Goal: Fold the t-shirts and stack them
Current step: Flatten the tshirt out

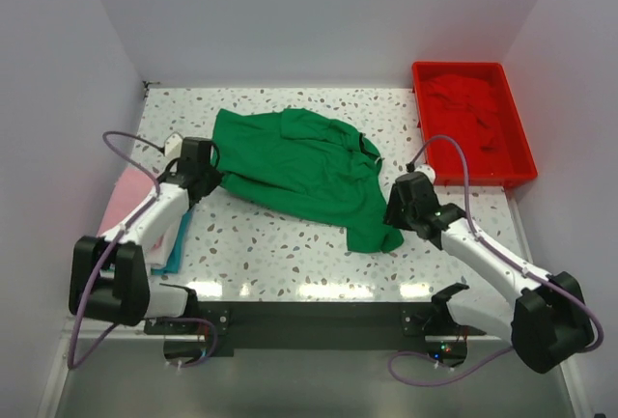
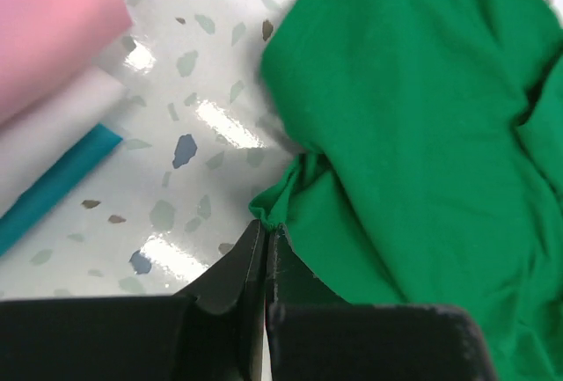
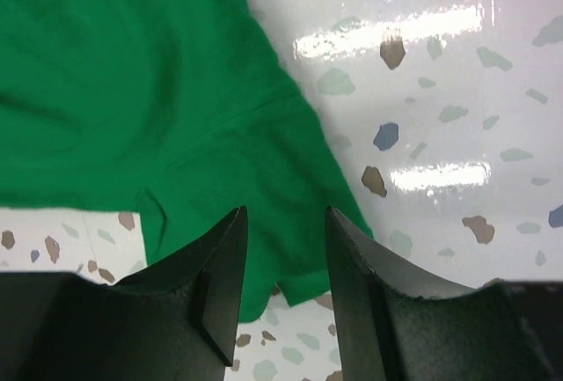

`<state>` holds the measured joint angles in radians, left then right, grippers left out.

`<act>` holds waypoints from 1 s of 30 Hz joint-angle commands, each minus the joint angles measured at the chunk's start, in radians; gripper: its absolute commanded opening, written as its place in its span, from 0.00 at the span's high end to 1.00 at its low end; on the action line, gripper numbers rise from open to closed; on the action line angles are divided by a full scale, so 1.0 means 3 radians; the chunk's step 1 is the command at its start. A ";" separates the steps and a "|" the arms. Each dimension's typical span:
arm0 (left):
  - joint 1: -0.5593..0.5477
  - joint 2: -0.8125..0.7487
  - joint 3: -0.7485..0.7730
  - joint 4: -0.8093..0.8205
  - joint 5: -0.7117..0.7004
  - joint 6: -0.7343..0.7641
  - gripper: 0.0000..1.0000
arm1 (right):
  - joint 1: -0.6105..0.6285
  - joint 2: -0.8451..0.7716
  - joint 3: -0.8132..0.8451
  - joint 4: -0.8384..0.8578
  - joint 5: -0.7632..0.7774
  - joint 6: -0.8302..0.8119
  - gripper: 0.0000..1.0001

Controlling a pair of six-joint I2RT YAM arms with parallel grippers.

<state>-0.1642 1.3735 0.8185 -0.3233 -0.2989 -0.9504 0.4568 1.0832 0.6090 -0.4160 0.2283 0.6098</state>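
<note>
We find the left fingers [image 2: 266, 238] fully closed, their tips pressed together on a bunched fold at the edge of the green t-shirt [image 1: 299, 172], so that this edge is pinched between them. The rest of the garment extends ahead of these fingers and to their right, lying crumpled and unfolded on the speckled surface [image 1: 270, 244]. The right fingers [image 3: 236, 233] stand partly open with a clear gap between the tips. We see green cloth below that gap, but nothing is gripped in it. These fingers sit over the shirt's near right portion, with the hem edge running just to their right and bare surface beyond it. In the overhead view, the green t-shirt spans the area between the two sets of fingers. To the left of the left fingers, apart from them, we note a folded stack: the pink t-shirt [image 2: 44, 29] on top, a white folded cloth [image 2: 62, 126] under it, and a teal folded cloth [image 2: 53, 189] at the bottom edge. Beyond the right fingers and to their right, well apart from them, the red tray [image 1: 483, 182] rests at the far corner of the surface, and the red t-shirt [image 1: 468, 114] lies crumpled inside it.
</note>
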 commanded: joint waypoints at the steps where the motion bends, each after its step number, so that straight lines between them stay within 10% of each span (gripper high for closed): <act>1: 0.0005 -0.0410 -0.0181 -0.0231 -0.0277 0.0008 1.00 | -0.0070 0.0234 0.0245 0.0374 0.0134 -0.0044 0.55; 28: 0.0051 -0.1270 -0.0105 -0.0809 -0.0487 0.0115 1.00 | -0.0005 0.1160 0.0046 0.1218 -0.0557 0.0212 0.55; 30: 0.0051 -0.1265 -0.0064 -0.0784 -0.0471 0.0136 1.00 | 0.0021 0.1191 0.0066 0.1208 -0.0556 0.0232 0.70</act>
<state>-0.1570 1.0004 0.7410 -0.5663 -0.4267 -0.9409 0.4393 1.4269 0.6342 -0.1173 0.0830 0.6434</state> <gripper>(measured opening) 0.025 0.372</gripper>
